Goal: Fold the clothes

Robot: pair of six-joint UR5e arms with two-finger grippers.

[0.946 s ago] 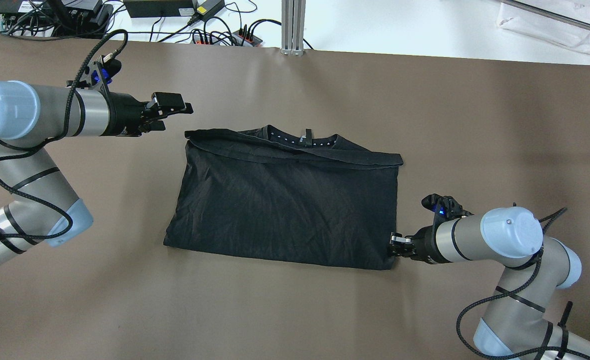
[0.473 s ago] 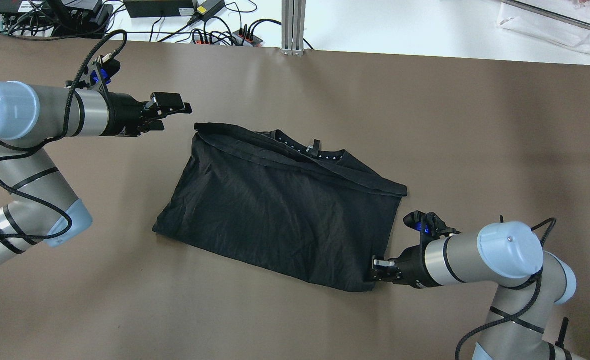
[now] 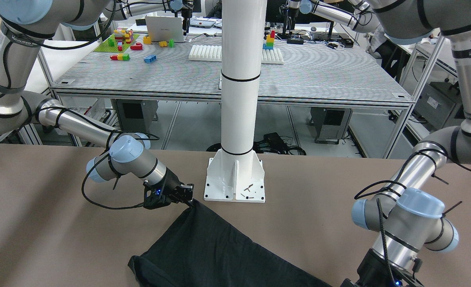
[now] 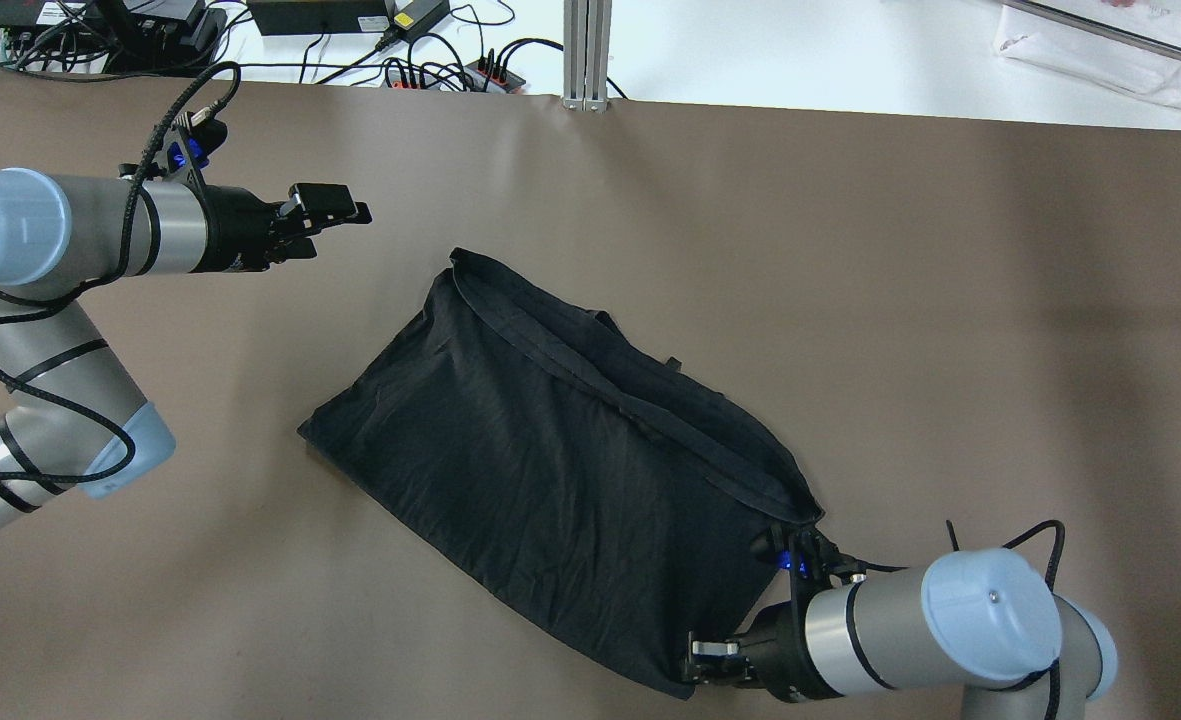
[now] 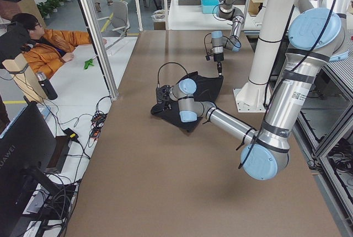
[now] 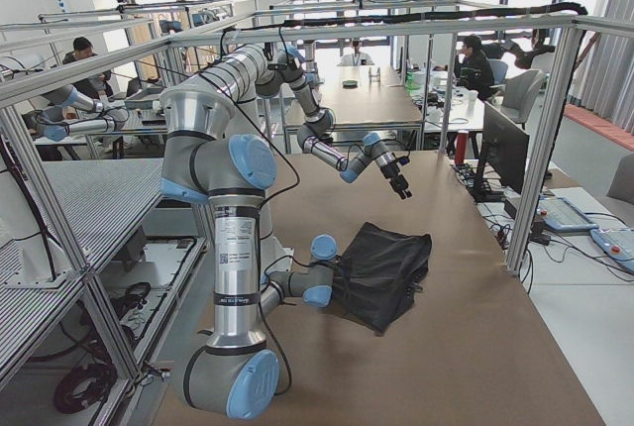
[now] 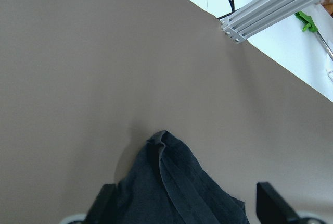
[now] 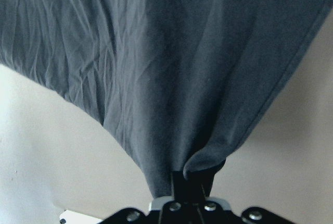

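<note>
Overhead exterior view: the black garment (image 4: 550, 470) lies skewed across the middle of the brown worktop (image 4: 950, 300), already doubled over, with a hemmed band along its far edge. The right gripper (image 4: 698, 668) is clenched on the garment's near right corner. The right wrist-mounted view confirms cloth pinched between the jaws, with soft folds fanning away from the pinch. The left gripper (image 4: 342, 206) hangs released, jaws apart and empty, above bare worktop beside the garment's far left corner and not touching it. Assessment: the fabric is thin, light and wholly limp. It wrinkles freely, keeps no shape of its own, and is likely to drag and bunch rather than move as 1 flat sheet. It looks matte and not slippery, so a corner pinch should hold. Recommended holds are the corners or the hemmed edges, taking all layers together. Gripping 2 corners of 1 edge at once would keep that edge straight. A mid-panel hold would only pucker it.
</note>
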